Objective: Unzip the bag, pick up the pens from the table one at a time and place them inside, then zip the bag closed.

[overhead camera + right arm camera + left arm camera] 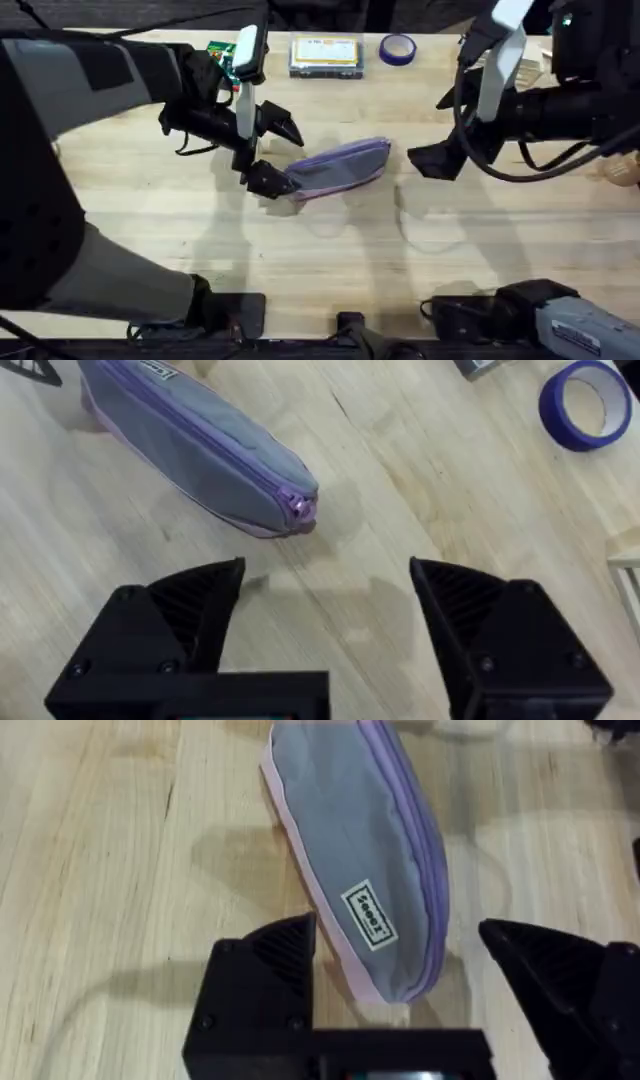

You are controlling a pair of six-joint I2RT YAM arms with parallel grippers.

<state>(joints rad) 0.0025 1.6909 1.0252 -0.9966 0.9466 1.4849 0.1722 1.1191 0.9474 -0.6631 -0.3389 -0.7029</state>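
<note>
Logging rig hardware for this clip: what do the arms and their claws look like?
Both arms are black with white link sections and loose black cables. The left claw and right claw have black, wedge-shaped fingers with ribbed inner faces. A green circuit board lies on the table behind the left arm.

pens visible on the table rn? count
0. None lies on the bare table around the bag, whose zipper looks closed. Any pens may be hidden inside it or under the arms.
</note>
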